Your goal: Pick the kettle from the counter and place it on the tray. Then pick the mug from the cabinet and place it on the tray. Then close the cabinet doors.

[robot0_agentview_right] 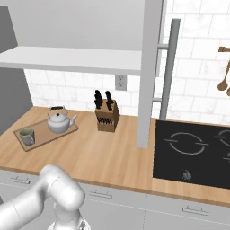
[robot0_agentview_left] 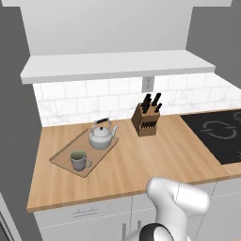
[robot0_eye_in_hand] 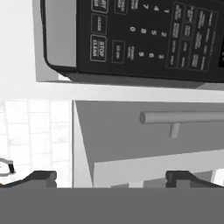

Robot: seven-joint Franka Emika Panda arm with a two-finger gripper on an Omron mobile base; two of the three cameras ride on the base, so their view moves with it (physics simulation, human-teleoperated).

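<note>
One squat silver-grey kettle [robot0_agentview_left: 102, 135] with dark arched handle and one small grey mug [robot0_agentview_left: 79, 160] with olive inside, both set on one thin wooden tray [robot0_agentview_left: 63, 157] on the wooden counter [robot0_agentview_left: 155, 157], one wooden knife block [robot0_agentview_left: 145, 120] placed nearby, one cabinet door [robot0_eye_in_hand: 144, 140] with bar handle seen swung open, gripper [robot0_eye_in_hand: 111, 178] spread wide, nothing held.

This is a home kitchen, rendered rather than real. A long wooden tabletop [robot0_agentview_left: 155, 160] runs over pale drawer fronts [robot0_agentview_right: 188, 210], backed by a white tiled wall [robot0_agentview_left: 94, 101] with a socket [robot0_agentview_left: 148, 84]. A black cooktop [robot0_agentview_right: 193, 152] is set into the surface, a knife block [robot0_agentview_left: 146, 120] stands near the wall, and wooden spoons [robot0_agentview_right: 223, 81] hang on the tiles. A kettle [robot0_agentview_left: 102, 135] and a mug [robot0_agentview_left: 79, 160] sit on a tray [robot0_agentview_left: 63, 157]. In the hand view, a microwave keypad [robot0_eye_in_hand: 144, 35] sits above a cabinet door's bar handle [robot0_eye_in_hand: 183, 116].
</note>
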